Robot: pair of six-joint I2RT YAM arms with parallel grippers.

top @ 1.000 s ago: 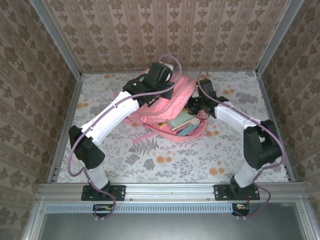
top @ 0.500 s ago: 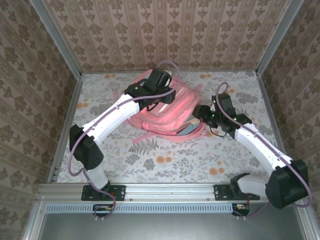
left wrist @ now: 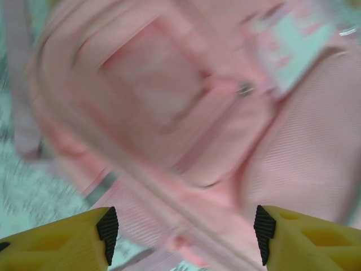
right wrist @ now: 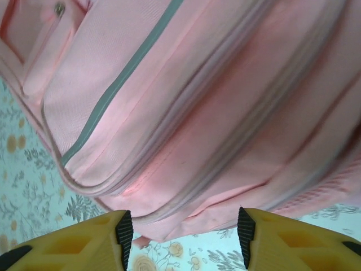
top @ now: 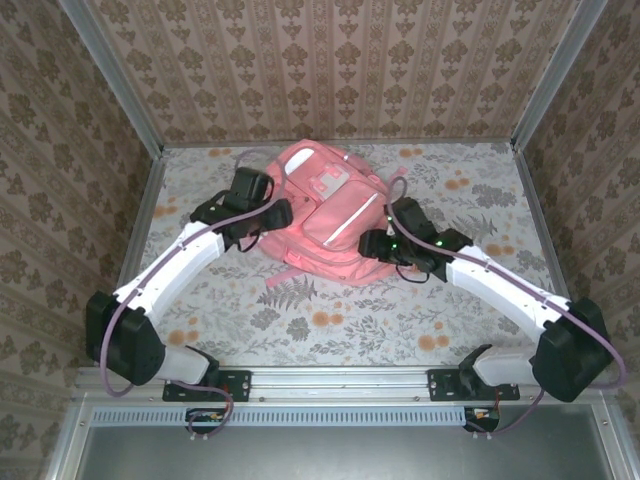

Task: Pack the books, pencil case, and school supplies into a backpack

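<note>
The pink backpack (top: 322,212) lies flat on the table with its front pockets up and its flap down. The books, the pencil case and the school supplies are hidden. My left gripper (top: 274,214) stands open at the backpack's left edge. In the left wrist view the blurred backpack (left wrist: 186,113) lies beyond the open left gripper (left wrist: 185,234), with nothing held between the pads. My right gripper (top: 369,243) is open at the bag's lower right side. In the right wrist view the backpack (right wrist: 192,101) and its seams lie just past the open right gripper (right wrist: 185,232).
A loose pink strap (top: 287,276) trails from the bag toward me over the floral tablecloth (top: 330,320). Wallpapered walls and metal posts (top: 135,150) close in the back and both sides.
The backpack's flap has dropped shut over the books that showed before. My left gripper let go, opened and drew back to the left. My right gripper swung out, then back to the bag's side.
</note>
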